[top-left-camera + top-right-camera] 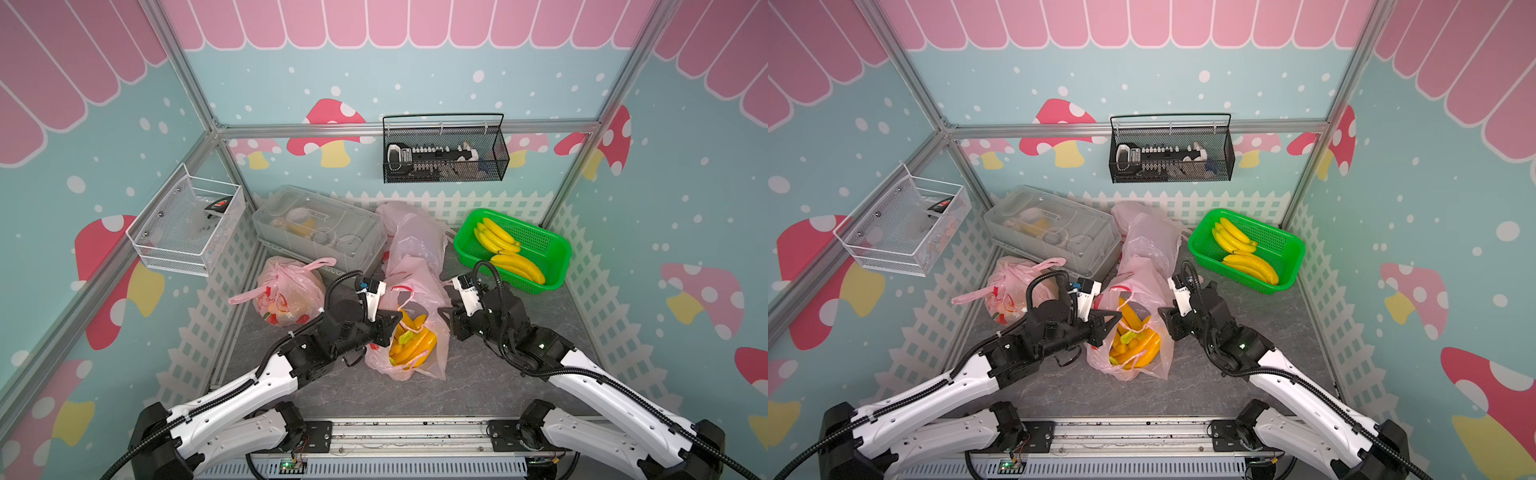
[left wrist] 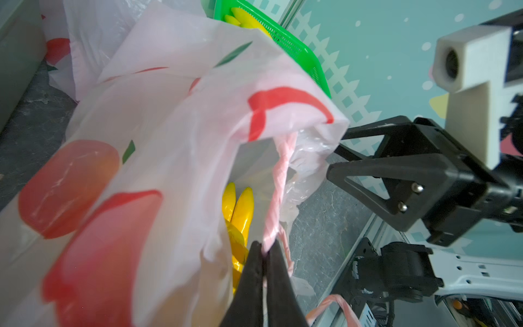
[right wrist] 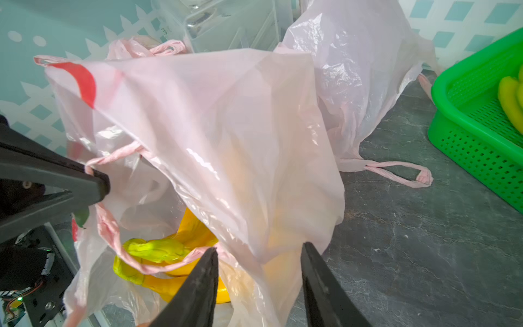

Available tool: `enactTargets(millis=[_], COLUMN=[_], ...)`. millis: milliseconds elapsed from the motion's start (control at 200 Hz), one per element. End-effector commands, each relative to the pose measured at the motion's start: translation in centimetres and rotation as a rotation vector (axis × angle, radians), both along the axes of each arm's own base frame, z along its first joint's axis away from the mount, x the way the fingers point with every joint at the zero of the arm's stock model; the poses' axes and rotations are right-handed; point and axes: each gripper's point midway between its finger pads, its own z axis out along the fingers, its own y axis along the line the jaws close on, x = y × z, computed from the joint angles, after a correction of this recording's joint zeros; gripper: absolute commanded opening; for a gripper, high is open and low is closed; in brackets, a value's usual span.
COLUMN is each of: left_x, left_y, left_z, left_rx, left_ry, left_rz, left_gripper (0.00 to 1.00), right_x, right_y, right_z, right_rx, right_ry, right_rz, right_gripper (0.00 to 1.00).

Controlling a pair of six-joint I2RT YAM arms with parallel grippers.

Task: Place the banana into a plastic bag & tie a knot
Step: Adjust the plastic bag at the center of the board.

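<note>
A pink plastic bag [image 1: 415,270] [image 1: 1142,270] stands open at the middle of the table. A yellow banana [image 1: 411,345] [image 1: 1133,345] bunch lies inside it. My left gripper [image 1: 397,320] [image 2: 264,246] is shut on the bag's twisted pink handle [image 2: 278,184] at the left of the mouth, holding it up. To the bag's right, my right gripper [image 1: 448,318] [image 3: 259,249] is open, and the bag's right wall [image 3: 240,141] hangs loose between its fingers. In the right wrist view the banana [image 3: 169,283] shows through the mouth.
A green basket [image 1: 557,257] with more bananas sits at the right rear. A clear lidded box [image 1: 320,228] stands at the left rear, with more pink bags [image 1: 415,237] beside it. A tied, filled pink bag [image 1: 286,295] lies on the left. Wire baskets hang on the walls.
</note>
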Motion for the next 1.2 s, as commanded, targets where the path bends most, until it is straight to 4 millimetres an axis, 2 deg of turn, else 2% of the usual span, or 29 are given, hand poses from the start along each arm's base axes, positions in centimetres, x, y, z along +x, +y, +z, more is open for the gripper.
enactTargets(millis=[0, 145, 220, 360, 445, 615, 891, 996, 1196], left_x=[-0.8, -0.3, -0.1, 0.0, -0.1, -0.3, -0.7, -0.9, -1.2], left_y=[0.6, 0.2, -0.3, -1.4, -2.1, -2.8, -4.2, -4.4, -4.0], left_z=[1.4, 2.4, 3.0, 3.8, 4.2, 4.3, 4.6, 4.9, 4.7], left_rx=[-0.01, -0.041, -0.055, -0.084, -0.108, -0.114, -0.12, -0.127, -0.114], left_ry=[0.032, 0.038, 0.036, 0.042, 0.04, 0.034, 0.026, 0.019, 0.013], left_rz=[-0.008, -0.011, -0.023, -0.059, -0.083, -0.098, -0.134, -0.144, -0.142], left_gripper=[0.0, 0.0, 0.0, 0.0, 0.0, 0.0, 0.0, 0.0, 0.0], right_x=[-1.0, -2.8, -4.3, -6.0, -5.9, -5.5, -5.3, -4.9, -4.3], right_y=[-0.4, 0.1, 1.4, 4.2, 5.5, 7.0, 8.5, 8.7, 8.2], right_z=[2.6, 4.5, 5.4, 5.3, 5.3, 4.9, 4.2, 3.4, 4.0], right_rx=[-0.089, -0.08, -0.038, -0.016, 0.009, 0.026, 0.031, 0.005, -0.001], right_ry=[-0.174, -0.26, -0.292, -0.274, -0.249, -0.222, -0.183, -0.164, -0.168], right_rz=[0.091, 0.18, 0.266, 0.383, 0.4, 0.414, 0.445, 0.431, 0.384], right_gripper=[0.52, 0.53, 0.51, 0.45, 0.42, 0.38, 0.3, 0.23, 0.01])
